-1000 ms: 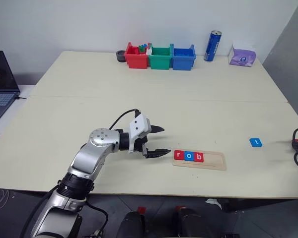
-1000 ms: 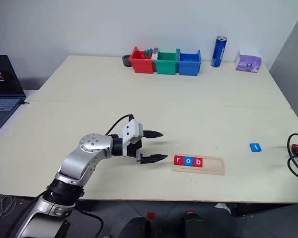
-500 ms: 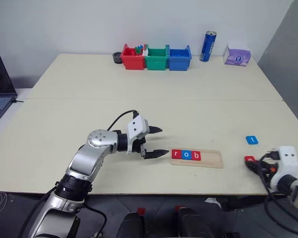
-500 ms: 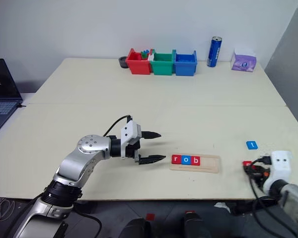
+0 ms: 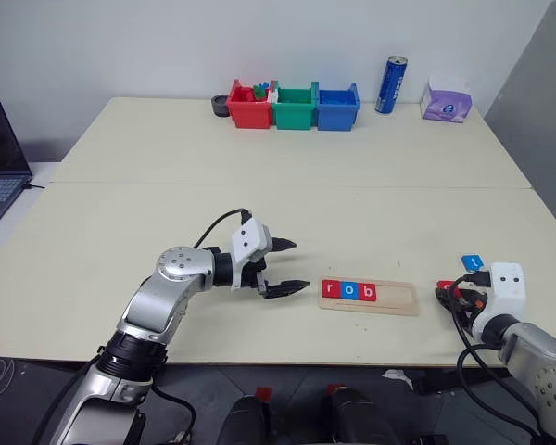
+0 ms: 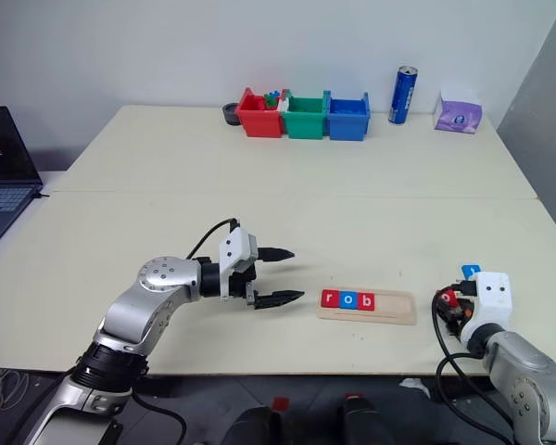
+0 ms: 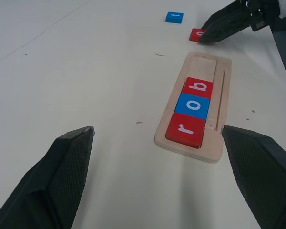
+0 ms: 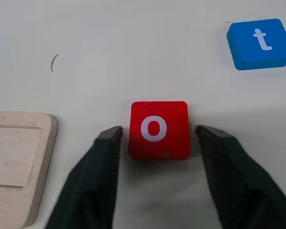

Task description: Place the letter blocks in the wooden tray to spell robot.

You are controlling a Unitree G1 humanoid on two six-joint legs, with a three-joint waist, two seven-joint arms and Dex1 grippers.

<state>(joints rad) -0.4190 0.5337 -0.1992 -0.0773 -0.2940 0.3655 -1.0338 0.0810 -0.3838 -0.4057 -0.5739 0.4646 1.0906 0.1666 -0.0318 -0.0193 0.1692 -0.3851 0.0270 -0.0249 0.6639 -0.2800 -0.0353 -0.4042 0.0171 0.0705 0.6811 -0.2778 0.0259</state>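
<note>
The wide cream-coloured table (image 5: 287, 176) carries everything. At its far edge stand three plastic bins in a row, red (image 5: 249, 104), green (image 5: 293, 105) and blue (image 5: 337, 105), with a tall blue can (image 5: 389, 85) and a purple tissue pack (image 5: 446, 104) further to the right.

Near the front edge lies the long, pale wooden tray (image 5: 391, 298) with rounded ends. In its left part sit three flat square letter tiles side by side: a red "r" (image 7: 185, 132), a blue "o" (image 7: 194, 106) and a red "b" (image 7: 199, 87). The right part of the groove is bare.

The left gripper (image 5: 286, 266) hangs just left of the tray, its two black fingers spread wide with nothing between them.

The right gripper (image 8: 156, 139) sits just right of the tray, its fingers parted on either side of a red "o" tile (image 8: 158, 129) lying flat on the table, a narrow gap showing at each edge. A blue "t" tile (image 8: 260, 43) lies near, beyond it.
</note>
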